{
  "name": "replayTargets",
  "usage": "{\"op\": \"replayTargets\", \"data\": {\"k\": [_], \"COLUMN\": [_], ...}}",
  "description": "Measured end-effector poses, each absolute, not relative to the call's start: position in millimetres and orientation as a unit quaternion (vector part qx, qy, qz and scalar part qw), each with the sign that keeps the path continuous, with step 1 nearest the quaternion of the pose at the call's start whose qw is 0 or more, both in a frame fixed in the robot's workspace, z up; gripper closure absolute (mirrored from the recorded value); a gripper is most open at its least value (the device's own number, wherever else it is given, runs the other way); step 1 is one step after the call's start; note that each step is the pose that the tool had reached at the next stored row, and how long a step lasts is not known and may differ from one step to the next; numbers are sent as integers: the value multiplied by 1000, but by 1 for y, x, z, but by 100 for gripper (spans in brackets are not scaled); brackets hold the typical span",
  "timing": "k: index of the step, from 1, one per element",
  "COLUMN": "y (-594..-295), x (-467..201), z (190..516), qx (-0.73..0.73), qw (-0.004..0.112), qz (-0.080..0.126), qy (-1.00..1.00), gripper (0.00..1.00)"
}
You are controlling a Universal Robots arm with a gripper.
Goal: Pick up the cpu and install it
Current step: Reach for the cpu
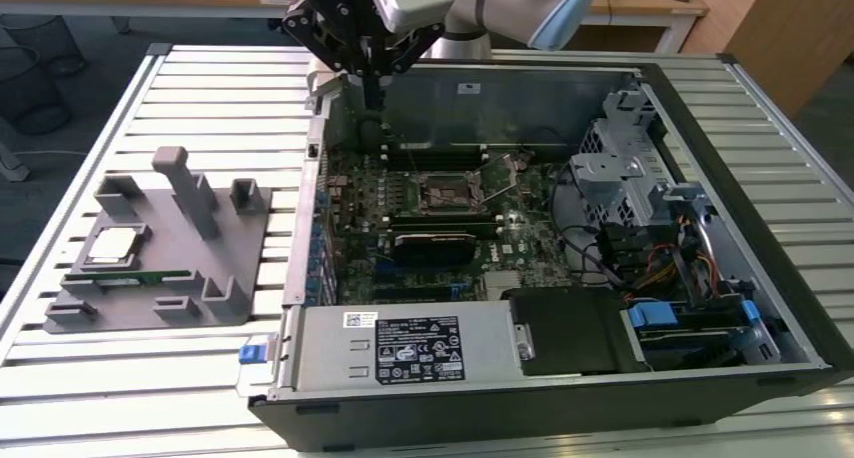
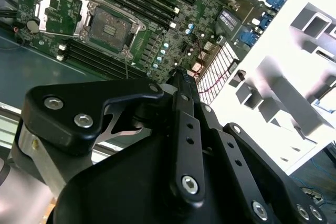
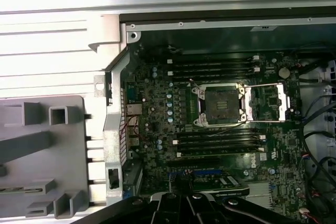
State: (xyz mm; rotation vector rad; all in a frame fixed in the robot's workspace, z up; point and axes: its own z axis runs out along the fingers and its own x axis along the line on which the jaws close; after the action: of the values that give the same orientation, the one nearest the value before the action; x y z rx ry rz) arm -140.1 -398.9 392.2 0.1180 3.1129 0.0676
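a slatted metal table (image 1: 187, 88) carries an open computer case (image 1: 747, 118) and, close beside it toward the exterior view's left, a grey fixture (image 1: 187, 278). the cpu (image 1: 112, 246) lies flat in that fixture, silver top up, just beside a green memory stick (image 1: 127, 277). the gripper (image 1: 378, 78) hangs over the case's rear corner, above the motherboard and far from the chip; its fingers (image 2: 184, 129) seem pressed together with nothing between them, though the second wrist view hides the very tips. in the first wrist view the socket (image 3: 220, 104) has its retaining frame swung open and looks empty. i judge the pick-up not begun: it calls for parted fingers squared over the chip's edges.
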Motion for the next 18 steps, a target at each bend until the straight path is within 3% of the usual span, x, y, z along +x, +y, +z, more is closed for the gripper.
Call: {"op": "replayTargets", "data": {"k": [18], "y": [-399], "x": [-150], "z": [391], "qx": [38], "qw": [13], "qz": [22], "qy": [999], "gripper": [89]}}
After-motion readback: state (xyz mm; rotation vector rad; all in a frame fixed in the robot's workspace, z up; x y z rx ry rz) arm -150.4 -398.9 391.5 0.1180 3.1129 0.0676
